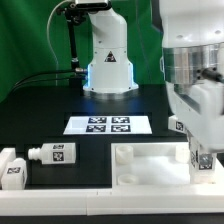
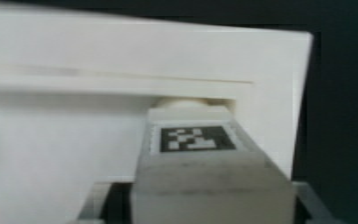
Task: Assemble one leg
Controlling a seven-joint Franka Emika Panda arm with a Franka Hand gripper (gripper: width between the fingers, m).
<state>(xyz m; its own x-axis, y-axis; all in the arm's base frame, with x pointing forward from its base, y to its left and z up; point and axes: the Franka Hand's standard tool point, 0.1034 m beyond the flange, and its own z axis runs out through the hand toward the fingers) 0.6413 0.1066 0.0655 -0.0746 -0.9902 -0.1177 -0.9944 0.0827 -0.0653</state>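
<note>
In the wrist view my gripper [image 2: 202, 208] is shut on a white square-section leg [image 2: 201, 165] that carries a black-and-white tag. The leg's round stub end [image 2: 188, 102] touches a corner socket of the large flat white panel [image 2: 105, 60]. Dark fingers [image 2: 112, 205] show on either side of the leg. In the exterior view the gripper [image 1: 204, 158] hangs over the panel's [image 1: 150, 168] corner at the exterior view's right, and the held leg is mostly hidden there. Two more legs [image 1: 52, 153] [image 1: 12, 170] lie at the exterior view's left.
The marker board [image 1: 108, 124] lies mid-table in front of the robot base [image 1: 108, 70]. Another tagged white part [image 1: 176, 124] peeks out behind the arm at the exterior view's right. A green backdrop stands behind.
</note>
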